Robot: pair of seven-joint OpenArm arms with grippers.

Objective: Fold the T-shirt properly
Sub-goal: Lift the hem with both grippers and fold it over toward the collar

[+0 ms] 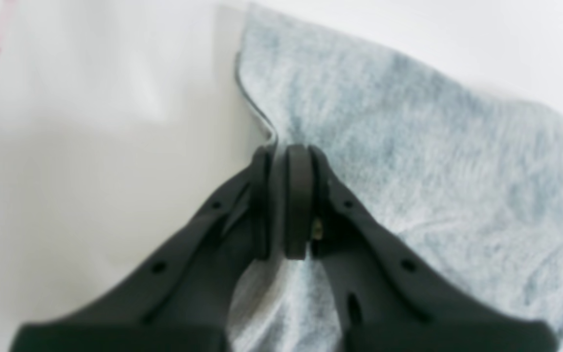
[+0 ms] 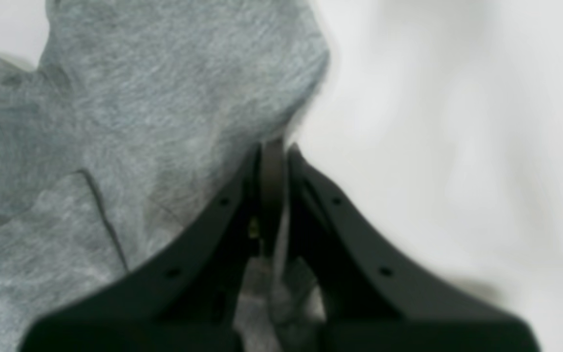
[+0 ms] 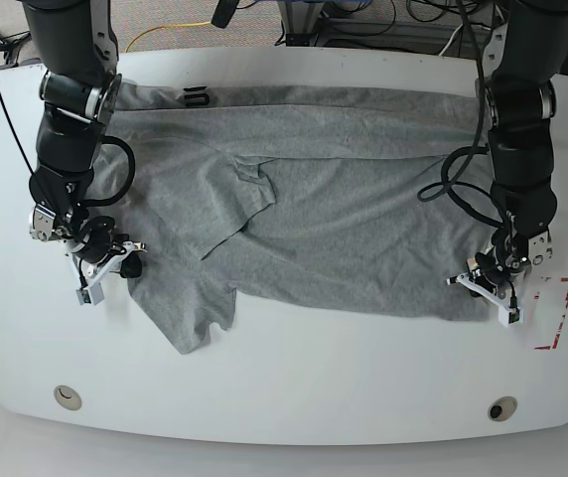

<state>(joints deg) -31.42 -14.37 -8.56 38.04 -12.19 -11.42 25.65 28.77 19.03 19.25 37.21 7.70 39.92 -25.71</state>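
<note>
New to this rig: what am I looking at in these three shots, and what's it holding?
It's a two-armed robot at a white table. The base view looks down over the whole table; each wrist view comes from a camera on one arm. In the base view the robot's left arm is on the right, its right arm on the left.

A grey T-shirt, partly folded over and uneven along its near edge, spreads between the arms. Red marks show on the table beside the left arm.

Both end effectors are closed on the shirt's side edges: the left end effector pinches one, the right end effector the other.
</note>
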